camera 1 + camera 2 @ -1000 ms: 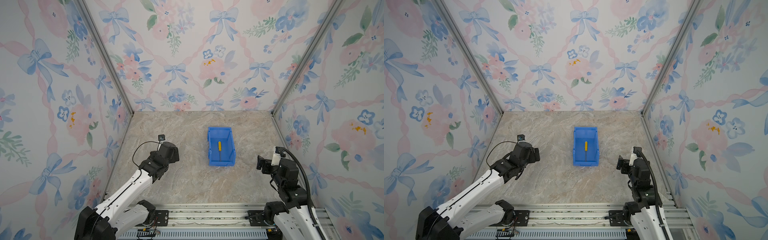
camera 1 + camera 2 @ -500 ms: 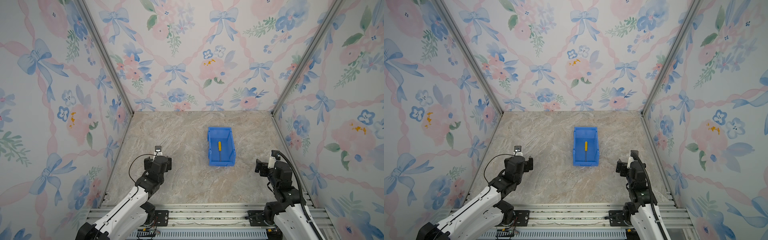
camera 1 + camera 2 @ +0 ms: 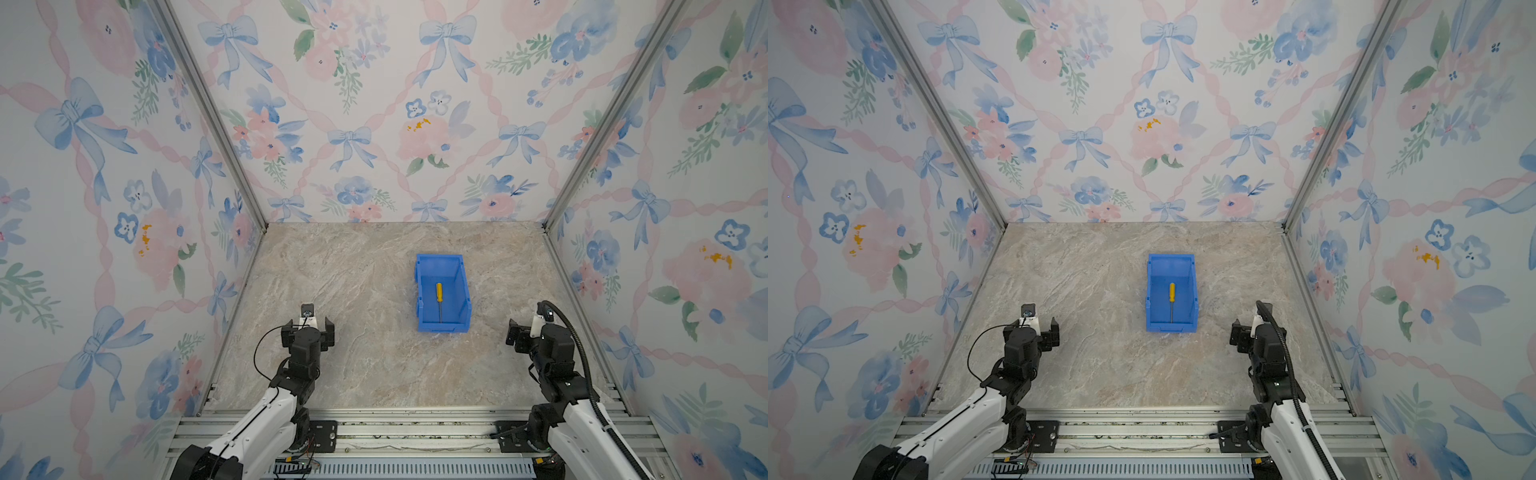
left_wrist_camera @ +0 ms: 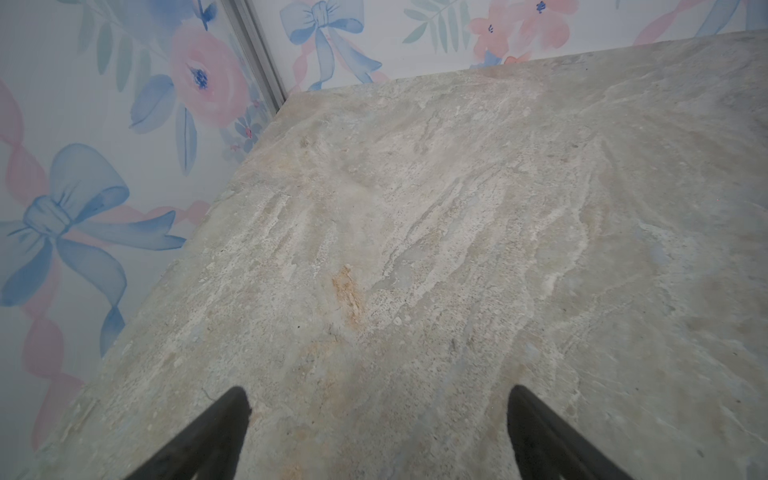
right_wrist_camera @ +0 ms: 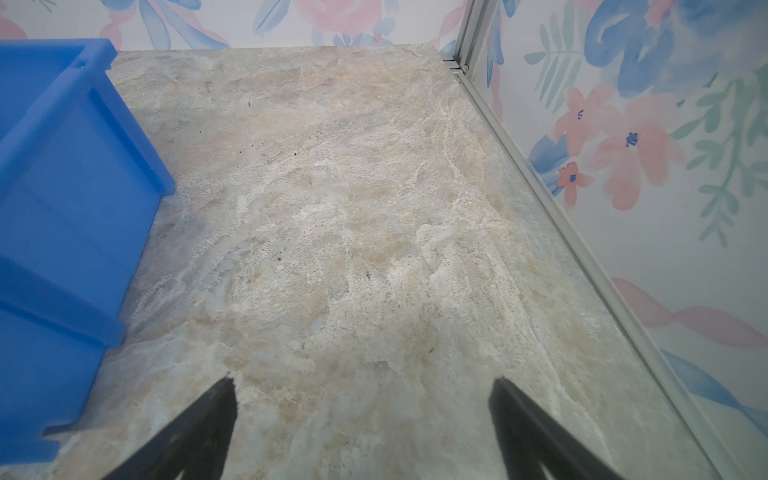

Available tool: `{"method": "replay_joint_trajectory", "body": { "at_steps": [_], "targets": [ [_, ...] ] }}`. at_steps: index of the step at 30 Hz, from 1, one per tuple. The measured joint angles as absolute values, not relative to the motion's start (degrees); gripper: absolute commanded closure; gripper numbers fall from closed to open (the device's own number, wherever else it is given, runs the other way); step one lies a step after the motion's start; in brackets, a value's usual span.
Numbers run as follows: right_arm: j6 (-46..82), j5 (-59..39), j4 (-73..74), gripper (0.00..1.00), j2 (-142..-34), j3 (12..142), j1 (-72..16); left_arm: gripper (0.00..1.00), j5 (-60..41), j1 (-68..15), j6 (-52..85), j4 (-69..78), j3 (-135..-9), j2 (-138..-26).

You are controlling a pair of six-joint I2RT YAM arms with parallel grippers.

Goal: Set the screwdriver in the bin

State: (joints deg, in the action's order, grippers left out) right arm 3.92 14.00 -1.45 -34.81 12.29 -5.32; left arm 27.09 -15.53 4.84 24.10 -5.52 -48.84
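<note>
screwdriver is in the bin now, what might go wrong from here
The right gripper, open, sits near the bin, apart from it; a careless swing could knock it. The screwdriver points its shaft at the bin's lower front lip, so a hard bump might slide it out. The left gripper, open, is farther off.

**Robot-manipulation laboratory cell.** A marble-patterned surface (image 3: 374,374) is enclosed on 3 sides by flat panels (image 3: 374,124) printed with bows and flowers, forming a staged backdrop. Bare aluminium profile posts (image 3: 208,112) join the panels and meet the surface at its 2 far corners. Along the near edge of the surface runs a slotted aluminium rail (image 3: 415,432). The left arm (image 3: 257,424) and the right arm (image 3: 582,428) stand on this rail, on black base plates (image 3: 326,434). An exposed black cable (image 3: 581,357) loops along the right arm.
</note>
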Motion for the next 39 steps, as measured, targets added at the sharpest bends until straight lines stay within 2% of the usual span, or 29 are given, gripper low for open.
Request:
{"method": "replay_joint_trajectory", "body": {
  "at_steps": [14,22,33,39],
  "targets": [
    [2.68,13.76,16.8,0.03,-52.8,12.32,-3.36,0.03,17.32,-5.87,3.27,43.46,-6.02,-62.61],
    [2.44,13.28,26.94,0.03,-64.62,15.05,-2.92,0.03,13.96,-4.34,2.55,49.98,-9.47,-70.78],
    [2.42,12.4,34.39,0.03,-72.05,18.31,-2.52,0.03,11.18,-3.01,2.55,56.16,-12.45,-77.67],
    [2.48,11.81,38.63,0.03,-79.11,21.56,-2.17,0.02,8.88,-2.13,2.57,62.83,-12.67,-85.25]
  ]
}}
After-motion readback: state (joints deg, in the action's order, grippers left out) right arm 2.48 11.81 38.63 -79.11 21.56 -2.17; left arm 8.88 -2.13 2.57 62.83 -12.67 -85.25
